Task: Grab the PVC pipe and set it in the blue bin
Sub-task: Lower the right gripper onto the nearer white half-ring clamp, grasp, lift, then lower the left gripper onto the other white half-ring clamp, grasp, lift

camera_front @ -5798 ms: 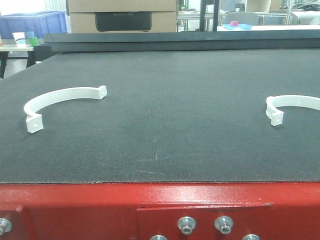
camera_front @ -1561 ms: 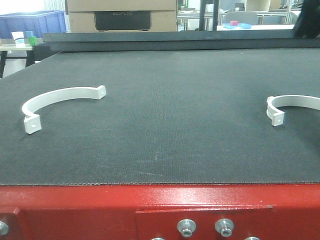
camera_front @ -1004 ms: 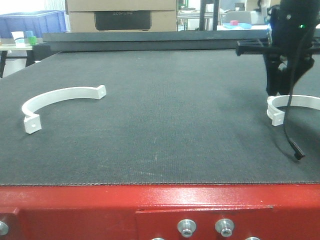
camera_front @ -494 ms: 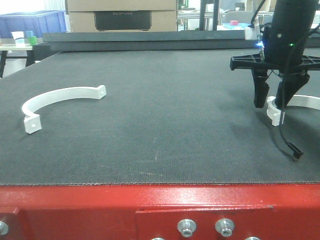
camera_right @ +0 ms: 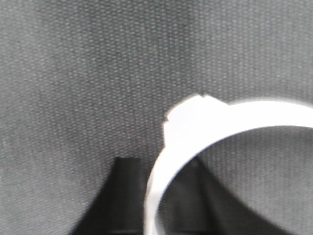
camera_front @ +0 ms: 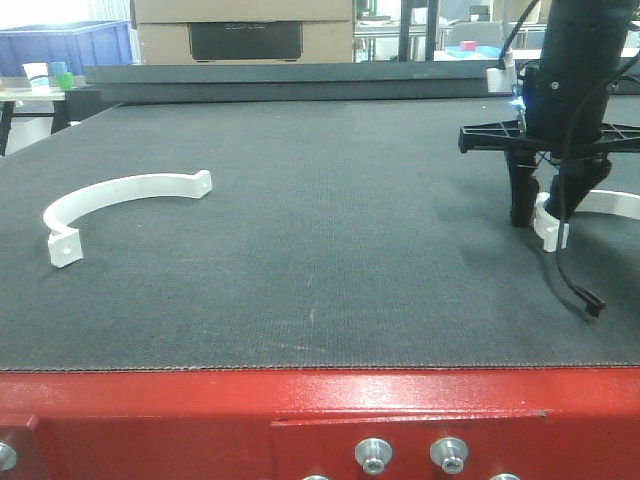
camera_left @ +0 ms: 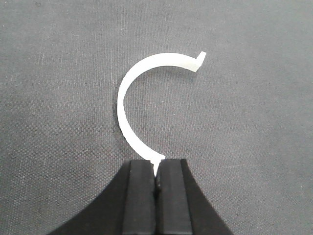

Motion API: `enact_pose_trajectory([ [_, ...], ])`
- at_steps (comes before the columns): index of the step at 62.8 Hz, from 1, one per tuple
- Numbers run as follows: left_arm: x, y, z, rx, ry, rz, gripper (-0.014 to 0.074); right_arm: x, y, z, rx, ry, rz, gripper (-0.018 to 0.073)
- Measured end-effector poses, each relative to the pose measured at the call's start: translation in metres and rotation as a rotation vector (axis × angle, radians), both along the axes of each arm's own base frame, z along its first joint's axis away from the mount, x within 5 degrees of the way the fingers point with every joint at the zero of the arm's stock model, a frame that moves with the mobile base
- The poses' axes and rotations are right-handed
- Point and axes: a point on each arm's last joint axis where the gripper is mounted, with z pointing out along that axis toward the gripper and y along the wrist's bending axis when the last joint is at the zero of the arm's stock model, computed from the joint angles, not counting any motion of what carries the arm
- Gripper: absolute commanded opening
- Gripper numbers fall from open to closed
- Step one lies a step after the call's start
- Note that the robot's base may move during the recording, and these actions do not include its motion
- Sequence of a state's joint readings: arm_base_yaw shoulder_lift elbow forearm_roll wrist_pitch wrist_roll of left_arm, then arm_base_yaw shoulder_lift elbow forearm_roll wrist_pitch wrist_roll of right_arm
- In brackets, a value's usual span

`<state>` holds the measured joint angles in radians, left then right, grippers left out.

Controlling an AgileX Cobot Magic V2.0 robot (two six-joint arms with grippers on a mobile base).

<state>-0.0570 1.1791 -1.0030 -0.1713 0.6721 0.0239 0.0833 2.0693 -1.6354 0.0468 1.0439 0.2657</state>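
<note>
Right gripper (camera_front: 540, 215) now sits slightly lower than half a second ago, its fingers closed on the near end of the right pipe (camera_front: 548, 232) on the counter (camera_front: 330, 270). Only the left wrist view shows the left gripper (camera_left: 156, 169), fingers clenched above the left pipe (camera_left: 128, 83), which lies free. Far left stands the blue bin (camera_front: 60, 45), contents hidden.

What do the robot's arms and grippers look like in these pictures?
The right arm is black, with a small blue light and a thin black cable that hangs loose and ends in a plug. The right gripper has a flat black crossbar and two tapering black fingers. The left gripper shows two black, flat, square-ended fingers on a flaring black base.
</note>
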Motion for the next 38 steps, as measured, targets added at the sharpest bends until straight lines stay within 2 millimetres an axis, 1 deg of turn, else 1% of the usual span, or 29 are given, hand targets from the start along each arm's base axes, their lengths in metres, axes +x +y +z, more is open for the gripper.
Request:
enact_pose_trajectory([
  [3, 0.000, 0.000, 0.000, 0.000, 0.000, 0.000, -0.0111, 0.000, 0.000, 0.000, -0.002, -0.002, 0.001, -0.0164],
  [4, 0.000, 0.000, 0.000, 0.000, 0.000, 0.000, -0.0111, 0.000, 0.000, 0.000, -0.004, -0.002, 0.001, -0.0169],
  [13, 0.000, 0.000, -0.001, 0.000, 0.004, 0.000, -0.0111, 0.000, -0.002, 0.002, -0.025, 0.011, 0.009, -0.0168],
  [17, 0.000, 0.000, -0.002, 0.001, 0.035, -0.006, -0.0111, -0.001, -0.002, 0.007, -0.030, 0.016, 0.011, -0.0168],
  [22, 0.001, -0.001, 0.002, 0.003, 0.086, -0.019, -0.0111, -0.004, -0.003, 0.023, -0.029, -0.004, 0.018, -0.0168],
  [28, 0.008, -0.003, 0.013, 0.005, 0.129, -0.034, -0.0111, -0.012, -0.001, 0.056, -0.026, -0.070, 0.031, -0.0168],
  [29, 0.010, -0.003, 0.017, 0.005, 0.125, -0.036, -0.0111, -0.014, -0.002, 0.062, -0.026, -0.081, 0.033, -0.0168],
  [34, 0.021, -0.004, 0.026, 0.006, 0.139, -0.043, -0.0111, -0.022, -0.001, 0.087, -0.022, -0.142, 0.038, -0.0168],
  [38, 0.033, -0.004, 0.027, 0.015, 0.168, -0.048, -0.0111, -0.029, 0.000, 0.103, -0.020, -0.179, 0.044, -0.0168],
])
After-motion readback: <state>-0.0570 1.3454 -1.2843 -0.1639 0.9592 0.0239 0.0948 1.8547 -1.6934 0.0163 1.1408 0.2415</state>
